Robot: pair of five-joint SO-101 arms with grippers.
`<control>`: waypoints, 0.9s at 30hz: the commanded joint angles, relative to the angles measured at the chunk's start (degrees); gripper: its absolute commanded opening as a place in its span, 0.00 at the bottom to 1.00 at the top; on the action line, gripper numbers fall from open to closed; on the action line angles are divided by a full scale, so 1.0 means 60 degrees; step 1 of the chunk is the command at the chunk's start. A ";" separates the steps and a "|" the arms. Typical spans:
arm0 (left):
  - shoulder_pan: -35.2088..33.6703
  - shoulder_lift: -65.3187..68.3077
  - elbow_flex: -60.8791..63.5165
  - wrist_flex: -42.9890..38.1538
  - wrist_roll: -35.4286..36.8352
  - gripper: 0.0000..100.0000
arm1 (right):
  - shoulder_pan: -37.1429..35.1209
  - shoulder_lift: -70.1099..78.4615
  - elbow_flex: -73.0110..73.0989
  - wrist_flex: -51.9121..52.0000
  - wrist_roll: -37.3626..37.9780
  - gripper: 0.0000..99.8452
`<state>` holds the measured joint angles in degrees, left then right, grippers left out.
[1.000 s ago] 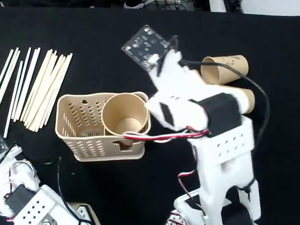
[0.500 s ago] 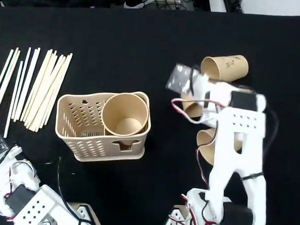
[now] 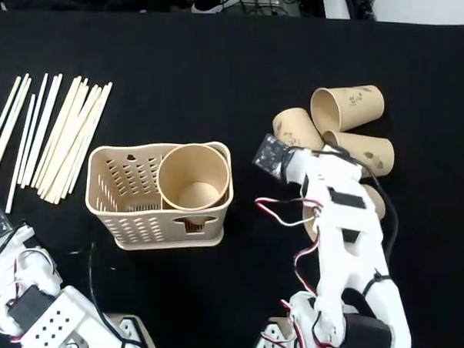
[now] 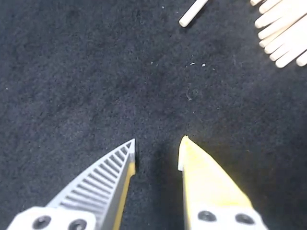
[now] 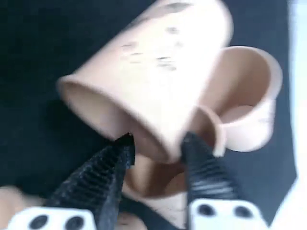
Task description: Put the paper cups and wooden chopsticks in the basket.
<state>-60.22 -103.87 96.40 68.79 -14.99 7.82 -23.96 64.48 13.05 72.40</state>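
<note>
At the right side of the table [image 3: 222,58], just over the lying paper cups [image 3: 346,106]: right gripper [image 5: 156,143], parted to a middle width, grips nothing, faces the rim of one of them. Upright in the basket [image 3: 111,207] at the middle: one more cup [image 3: 193,176]. Far left, in a loose row: wooden chopsticks [image 3: 60,139]. Near left, low above the table: left gripper [image 4: 157,143], narrowly parted, empty.

This looks like a robotics lab bench. A counter draped in black cloth [image 3: 183,56] carries two white 3D-printed arms [image 3: 345,233], with loose red and black wiring [image 3: 280,212] and bare circuit boards [image 3: 270,154].
</note>
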 commanded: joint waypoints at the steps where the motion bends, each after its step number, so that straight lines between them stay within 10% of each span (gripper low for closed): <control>1: 0.0095 -0.0073 0.0168 -0.0044 -0.0073 0.15 | -0.0073 -0.0037 0.0403 -0.1421 -0.1026 0.03; 11: 0.0095 -0.0073 0.0168 -0.0059 -0.0073 0.15 | -0.0015 -0.1311 0.0432 -0.0645 -0.2505 0.01; 27: 0.0095 -0.0073 0.0168 -0.0059 -0.0073 0.15 | -0.0103 -0.5223 -0.6059 1.0623 -0.5040 0.01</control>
<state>-60.22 -103.87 96.40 68.79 -14.99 7.74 -55.34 40.92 66.86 45.85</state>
